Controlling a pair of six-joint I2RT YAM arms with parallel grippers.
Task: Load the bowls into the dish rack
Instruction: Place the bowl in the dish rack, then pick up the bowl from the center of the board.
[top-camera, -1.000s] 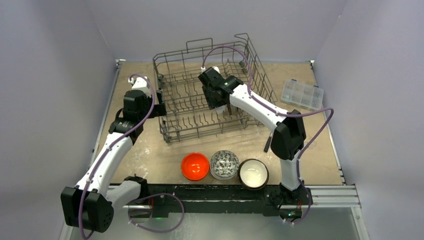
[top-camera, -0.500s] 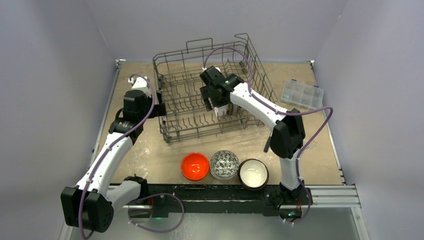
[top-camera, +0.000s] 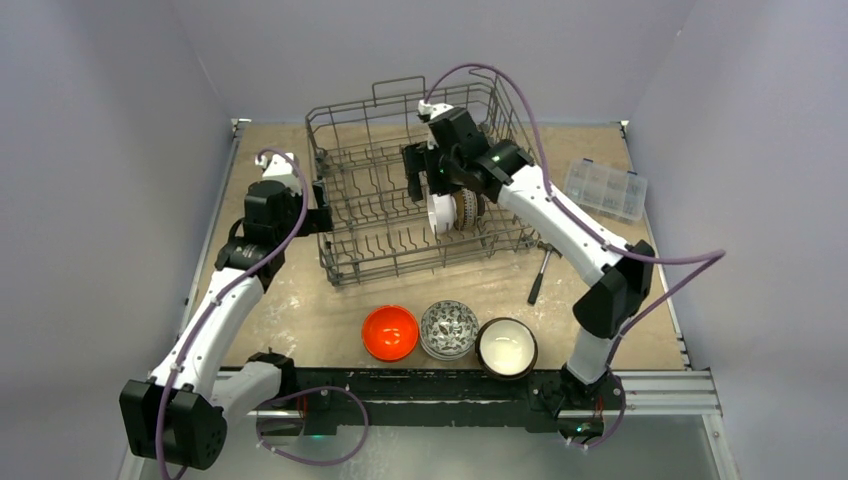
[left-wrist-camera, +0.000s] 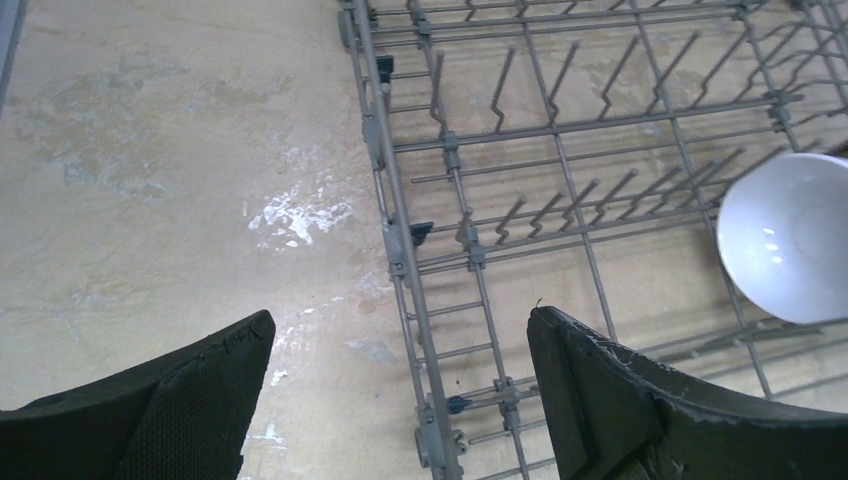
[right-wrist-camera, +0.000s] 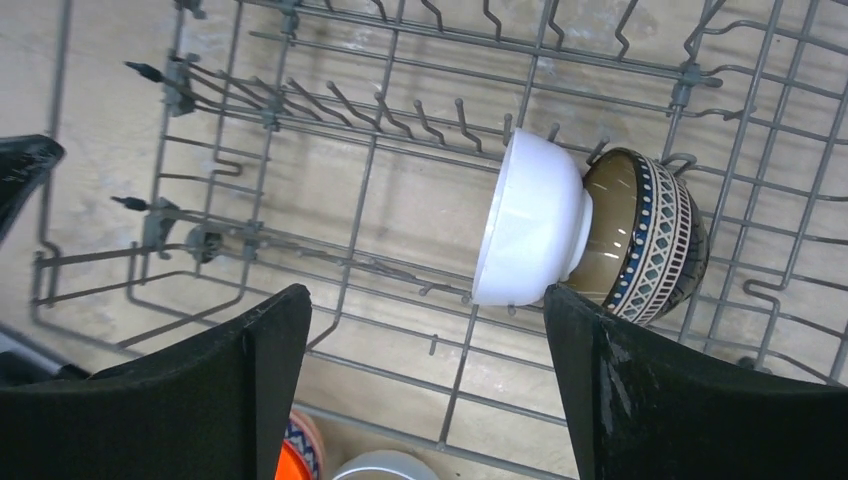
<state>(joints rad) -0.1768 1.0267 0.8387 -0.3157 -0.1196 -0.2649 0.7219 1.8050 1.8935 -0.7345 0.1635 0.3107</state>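
Do it well: right gripper (right-wrist-camera: 425, 320) should rise clear of the tines (right-wrist-camera: 460, 110), then fetch another bowl.
Right gripper: wide, empty.
Left gripper (left-wrist-camera: 400, 330): wide, empty, at 9 o'clock of the dish rack (top-camera: 400, 262).
Dish rack: white bowl (right-wrist-camera: 525, 225) on edge, patterned bowl (right-wrist-camera: 655, 240) touching at 3 o'clock.
Table (top-camera: 300, 310), 6 o'clock: orange bowl (top-camera: 390, 332), grey bowl (top-camera: 448, 328), dark bowl (top-camera: 507, 347).

Inside dish rack (top-camera: 370, 215), white bowl (right-wrist-camera: 528, 222), patterned bowl (right-wrist-camera: 655, 238) on edge (touching); three bowls (top-camera: 448, 328) outside

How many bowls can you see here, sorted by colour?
white bowl: 1
brown patterned bowl: 1
orange bowl: 1
grey-patterned bowl: 1
dark bowl with cream inside: 1
Total: 5
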